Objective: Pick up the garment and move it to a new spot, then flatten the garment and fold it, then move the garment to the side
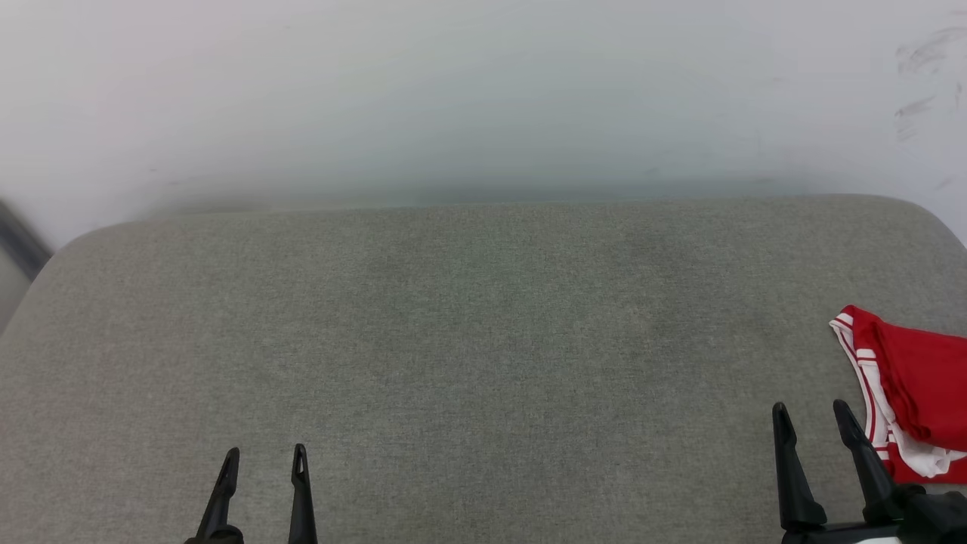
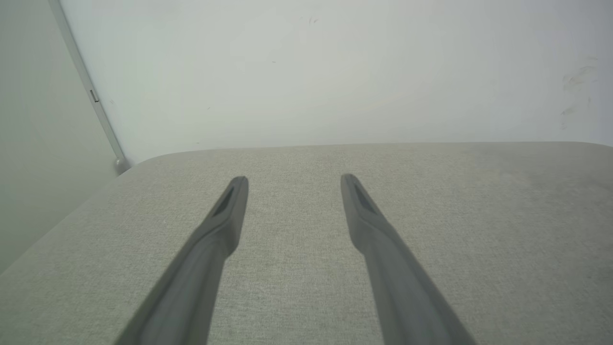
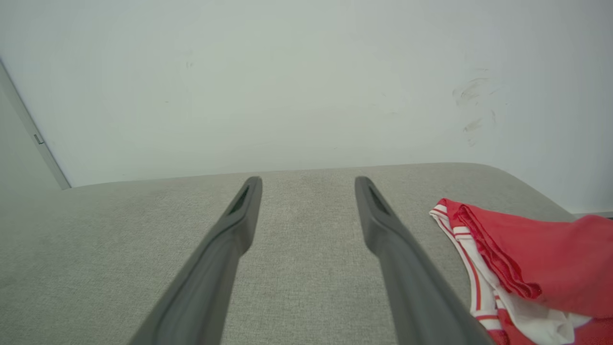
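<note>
My left gripper and right gripper hover over the grey tabletop, fingers spread and empty. The garment lies folded at its right edge, just beside the right gripper. Soft, limp cloth, I judge; I'd pinch the striped trim.

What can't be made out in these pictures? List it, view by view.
- garment: in the head view it is cut off by the right edge; in the right wrist view, by the right and bottom edges. It is folded, so its front is hidden.
- left pincer, right pincer: in the head view their bases are cut off by the bottom edge.
</note>
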Robot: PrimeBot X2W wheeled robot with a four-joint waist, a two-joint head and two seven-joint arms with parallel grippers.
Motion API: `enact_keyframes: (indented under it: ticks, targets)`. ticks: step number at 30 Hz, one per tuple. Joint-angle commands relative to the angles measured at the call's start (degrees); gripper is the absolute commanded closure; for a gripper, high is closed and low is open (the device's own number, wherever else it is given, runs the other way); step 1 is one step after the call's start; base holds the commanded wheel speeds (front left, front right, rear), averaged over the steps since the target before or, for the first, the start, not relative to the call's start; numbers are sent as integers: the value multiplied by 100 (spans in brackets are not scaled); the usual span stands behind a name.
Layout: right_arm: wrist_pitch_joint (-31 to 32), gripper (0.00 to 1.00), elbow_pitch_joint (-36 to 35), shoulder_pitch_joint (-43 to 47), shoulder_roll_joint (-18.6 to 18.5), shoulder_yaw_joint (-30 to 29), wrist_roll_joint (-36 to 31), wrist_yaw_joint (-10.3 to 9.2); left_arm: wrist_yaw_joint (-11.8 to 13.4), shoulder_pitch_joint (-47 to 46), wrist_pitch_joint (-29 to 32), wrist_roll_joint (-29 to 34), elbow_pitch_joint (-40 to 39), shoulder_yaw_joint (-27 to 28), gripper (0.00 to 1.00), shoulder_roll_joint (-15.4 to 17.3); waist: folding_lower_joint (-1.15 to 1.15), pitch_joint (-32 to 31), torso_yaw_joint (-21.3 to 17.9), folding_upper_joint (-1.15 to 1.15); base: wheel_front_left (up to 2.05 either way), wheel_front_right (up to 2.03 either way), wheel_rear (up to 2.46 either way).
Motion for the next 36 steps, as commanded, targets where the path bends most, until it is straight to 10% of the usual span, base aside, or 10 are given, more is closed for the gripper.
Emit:
enact_keyframes:
  ticks: [1, 5, 6, 36]
  targets:
    - [-7, 0, -35, 89, 25, -10, 31, -4, -18, 85, -13, -20, -8, 19, 0, -9, 1, 4, -4, 0, 0, 0, 0]
    - [-7, 0, -27, 79, 26, 3, 61, -4, -51, 54, -13, -6, 26, 51, 0, -14, 1, 14, -9, 0, 0, 0, 0]
    - [0, 100, -10, 46, 0, 0, 31, 0, -48, 1, 0, 2, 27, 54, 100, -9, 1, 14, -9, 0, 0, 0, 0]
    - [581, 100, 620, -489, -148, 58, 3059, -1, -426, -735, 573, -3248, 836, 104, 100, 145, 1, 57, -30, 0, 0, 0, 0]
